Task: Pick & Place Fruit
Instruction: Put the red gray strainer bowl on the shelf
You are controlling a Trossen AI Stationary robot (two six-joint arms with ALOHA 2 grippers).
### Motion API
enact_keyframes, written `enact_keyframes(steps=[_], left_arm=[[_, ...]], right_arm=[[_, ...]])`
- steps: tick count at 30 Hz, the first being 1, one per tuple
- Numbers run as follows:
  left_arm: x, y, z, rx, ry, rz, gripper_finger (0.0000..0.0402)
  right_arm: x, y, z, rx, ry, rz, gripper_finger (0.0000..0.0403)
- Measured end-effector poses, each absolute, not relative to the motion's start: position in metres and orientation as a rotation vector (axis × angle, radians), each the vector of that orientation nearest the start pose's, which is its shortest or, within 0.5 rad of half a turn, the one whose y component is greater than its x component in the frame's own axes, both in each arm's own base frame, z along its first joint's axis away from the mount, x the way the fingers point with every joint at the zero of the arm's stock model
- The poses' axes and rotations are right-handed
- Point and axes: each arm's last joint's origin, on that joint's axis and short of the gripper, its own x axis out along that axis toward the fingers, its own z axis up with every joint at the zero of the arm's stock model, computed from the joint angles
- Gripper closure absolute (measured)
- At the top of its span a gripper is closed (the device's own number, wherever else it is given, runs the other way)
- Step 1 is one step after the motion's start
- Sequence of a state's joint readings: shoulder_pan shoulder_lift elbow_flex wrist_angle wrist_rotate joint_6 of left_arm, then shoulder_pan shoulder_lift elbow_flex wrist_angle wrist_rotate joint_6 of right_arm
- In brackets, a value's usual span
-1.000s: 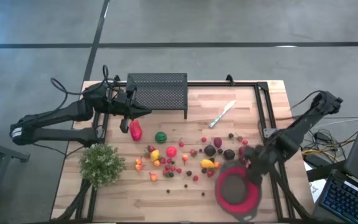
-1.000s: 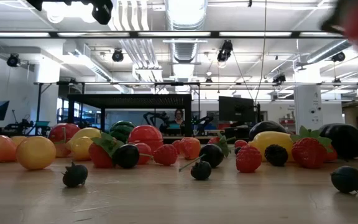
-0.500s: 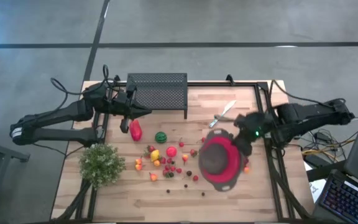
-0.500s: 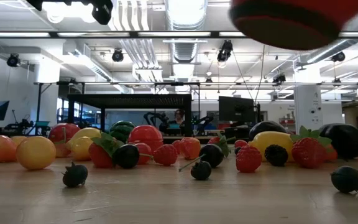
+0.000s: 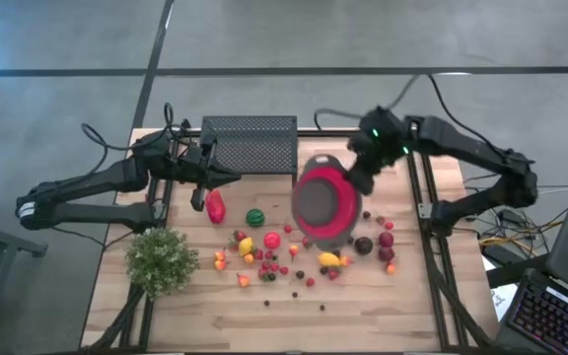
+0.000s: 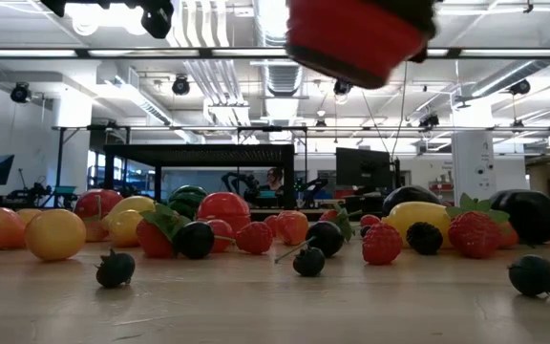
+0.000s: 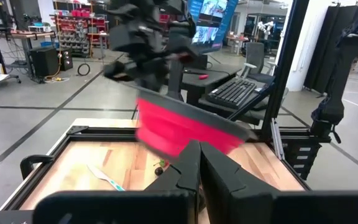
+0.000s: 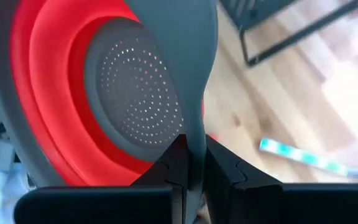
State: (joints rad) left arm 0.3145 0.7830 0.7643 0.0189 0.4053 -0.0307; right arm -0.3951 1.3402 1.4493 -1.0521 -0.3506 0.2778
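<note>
R gripper (image 5: pixel 355 177) clamped on rim of red colander (image 5: pixel 325 205), held in air, frame centre, above fruit | L gripper (image 5: pixel 227 177) closed, empty, upper left by black rack (image 5: pixel 249 146) | fruit (image 5: pixel 294 248) scattered on table (image 5: pixel 195 306), centre to lower centre

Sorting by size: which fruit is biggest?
The long red piece near the left gripper, apart from the small fruit cluster.
</note>
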Motion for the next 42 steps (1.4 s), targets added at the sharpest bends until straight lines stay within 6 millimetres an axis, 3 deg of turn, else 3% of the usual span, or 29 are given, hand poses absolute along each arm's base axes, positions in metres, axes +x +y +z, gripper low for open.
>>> enact_keyframes(steps=[13, 21, 30, 42], left_arm=[[0.168, 0.043, 0.345, -0.003, -0.001, -0.087, 0.039], [0.168, 0.043, 0.345, -0.006, 0.005, -0.087, 0.039], [0.168, 0.043, 0.344, -0.014, 0.015, -0.087, 0.039], [0.168, 0.043, 0.344, -0.023, 0.016, -0.087, 0.039]], right_arm=[[0.304, -0.206, 0.378, 0.644, 0.808, -0.199, 0.0381], [0.336, -0.255, 0.368, 0.702, 0.825, -0.215, 0.0381], [0.351, -0.281, 0.335, 0.798, 0.857, -0.195, 0.0381], [0.35, -0.286, 0.334, 0.759, 0.86, -0.238, 0.0366]])
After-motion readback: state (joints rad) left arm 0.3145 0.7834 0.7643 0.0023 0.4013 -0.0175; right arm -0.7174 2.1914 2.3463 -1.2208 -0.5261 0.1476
